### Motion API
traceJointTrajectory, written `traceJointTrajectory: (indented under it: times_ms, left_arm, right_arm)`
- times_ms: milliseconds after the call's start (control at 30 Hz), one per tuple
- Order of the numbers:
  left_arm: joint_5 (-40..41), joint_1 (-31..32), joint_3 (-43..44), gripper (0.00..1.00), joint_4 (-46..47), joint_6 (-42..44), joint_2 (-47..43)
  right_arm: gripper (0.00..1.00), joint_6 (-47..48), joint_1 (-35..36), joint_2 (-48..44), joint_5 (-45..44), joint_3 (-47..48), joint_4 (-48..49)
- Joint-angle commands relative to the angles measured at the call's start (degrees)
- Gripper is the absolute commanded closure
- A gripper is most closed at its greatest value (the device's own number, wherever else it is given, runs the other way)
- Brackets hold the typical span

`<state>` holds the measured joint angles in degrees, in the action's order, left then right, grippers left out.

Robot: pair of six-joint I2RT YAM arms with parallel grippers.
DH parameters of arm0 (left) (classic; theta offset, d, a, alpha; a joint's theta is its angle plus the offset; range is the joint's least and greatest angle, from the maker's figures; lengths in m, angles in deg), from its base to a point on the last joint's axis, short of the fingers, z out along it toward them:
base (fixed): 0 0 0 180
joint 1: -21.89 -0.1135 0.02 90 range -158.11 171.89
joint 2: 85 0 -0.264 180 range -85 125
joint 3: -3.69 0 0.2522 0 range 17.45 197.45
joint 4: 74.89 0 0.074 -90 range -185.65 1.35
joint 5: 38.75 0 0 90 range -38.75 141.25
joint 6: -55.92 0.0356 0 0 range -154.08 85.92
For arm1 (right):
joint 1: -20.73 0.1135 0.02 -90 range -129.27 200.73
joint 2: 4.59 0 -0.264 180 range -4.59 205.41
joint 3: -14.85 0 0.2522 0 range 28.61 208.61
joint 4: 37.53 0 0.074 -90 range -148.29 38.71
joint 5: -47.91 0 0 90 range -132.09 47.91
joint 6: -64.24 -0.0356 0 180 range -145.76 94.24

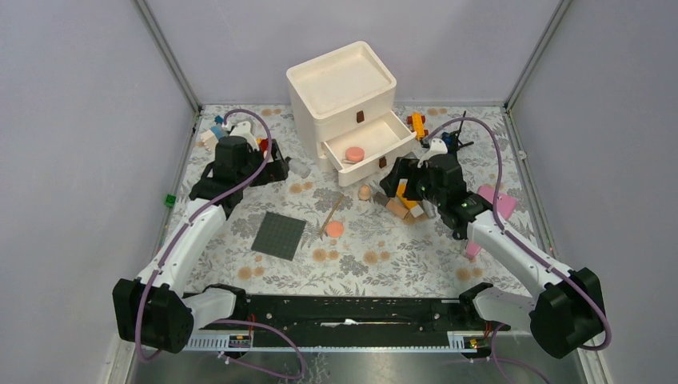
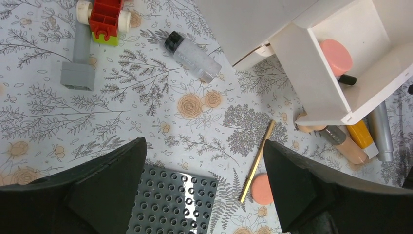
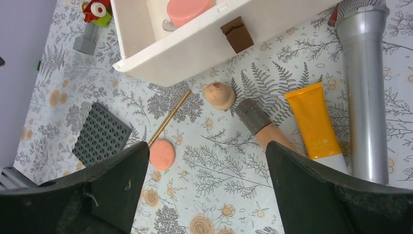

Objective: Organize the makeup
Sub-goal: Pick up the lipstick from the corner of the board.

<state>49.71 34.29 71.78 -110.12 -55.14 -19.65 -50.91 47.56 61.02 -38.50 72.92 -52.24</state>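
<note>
Makeup, loose: one salmon-pink round disc (image 3: 187, 9) lies in the open drawer of the white drawer box (image 1: 340, 88). A second pink disc (image 3: 162, 154) lies on the floral surface (image 3: 219, 204), just beside a thin gold brush (image 3: 169, 118). A dark-capped beige tube (image 3: 260, 124), orange tube (image 3: 314, 122) and silver-grey tube (image 3: 365, 97) lie side by side near the drawer front. A black-capped clear bottle (image 2: 192, 56) lies well apart. A grey studded baseplate (image 2: 173, 204) is near the brush. My left tool (image 2: 204, 144) and right tool (image 3: 207, 144) both gape wide, holding nothing.

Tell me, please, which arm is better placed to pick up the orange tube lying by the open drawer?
The right arm. Its open right gripper hangs just over the orange tube. The left gripper, also open, is on the far side of the open drawer, nearer the black-capped clear bottle.
</note>
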Motion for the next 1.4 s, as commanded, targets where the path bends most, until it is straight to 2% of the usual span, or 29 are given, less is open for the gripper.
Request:
traceJointTrajectory:
  times_ms: [0, 300, 400, 700, 867, 1167, 1367]
  left_arm:
    - [-0.7, -0.4, 7.6, 0.01, 0.8, 0.4, 1.5]
    - [0.1, -0.4, 20.5, 0.01, 2.1, -3.3, 6.8]
    - [1.3, -0.2, 26.4, 0.01, 2.5, -5.3, 10.2]
    - [1.2, 0.0, 50.6, 0.01, 3.7, -1.4, 26.5]
    - [-3.5, 0.0, 61.8, 0.01, 4.3, 2.0, 37.2]
    - [-10.3, -0.1, 74.3, 0.01, 4.8, 12.1, 50.6]
    - [-11.3, -0.2, 73.4, 0.01, 6.9, 17.1, 52.4]
  right_arm:
    - [0.03, -0.2, -0.2, -2.0, -4.1, 4.4, -1.9]
    - [0.04, 0.1, -0.2, -6.2, -22.7, 1.9, -8.0]
    - [0.04, 0.4, -0.2, -5.9, -25.3, 0.4, -10.8]
    - [0.02, 0.9, -0.2, -10.7, -26.8, -3.5, -14.8]
    - [0.02, 0.1, -0.2, -14.6, -25.9, -5.5, -16.0]
    - [0.02, -0.5, -0.2, -15.7, -24.0, -7.3, -15.0]
    - [0.02, -1.9, -0.2, -14.9, -22.1, -8.0, -14.1]
